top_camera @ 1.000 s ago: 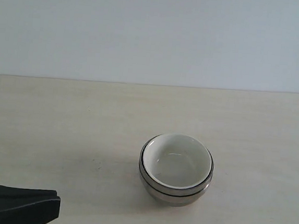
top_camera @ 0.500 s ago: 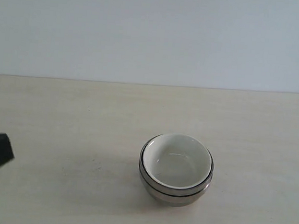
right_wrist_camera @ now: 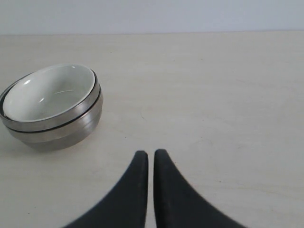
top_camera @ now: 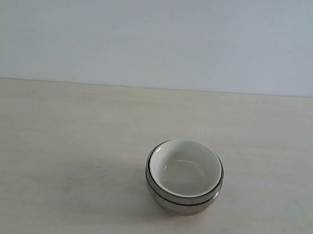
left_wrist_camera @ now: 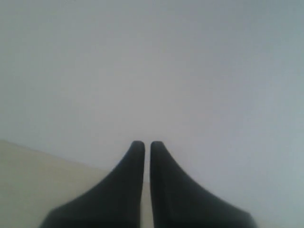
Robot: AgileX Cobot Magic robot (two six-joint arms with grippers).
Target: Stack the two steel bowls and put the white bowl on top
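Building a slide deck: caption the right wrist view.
White bowl nested in the stacked steel bowls on the table; shut right gripper empty, apart from them.

The exterior camera stands off the table [top_camera: 61, 141], raised a little, and looks down and across it to the pale wall [top_camera: 153, 34]. The white bowl [top_camera: 185, 166], nested in the steel bowls [top_camera: 179, 206], lies at middle range. The right wrist camera sits low and near the tabletop, facing past the right gripper [right_wrist_camera: 147, 153] across the table to the same wall, with the same bowls close by. The left wrist camera faces over the left gripper [left_wrist_camera: 143, 145] almost wholly at the wall, catching only a corner of the table.
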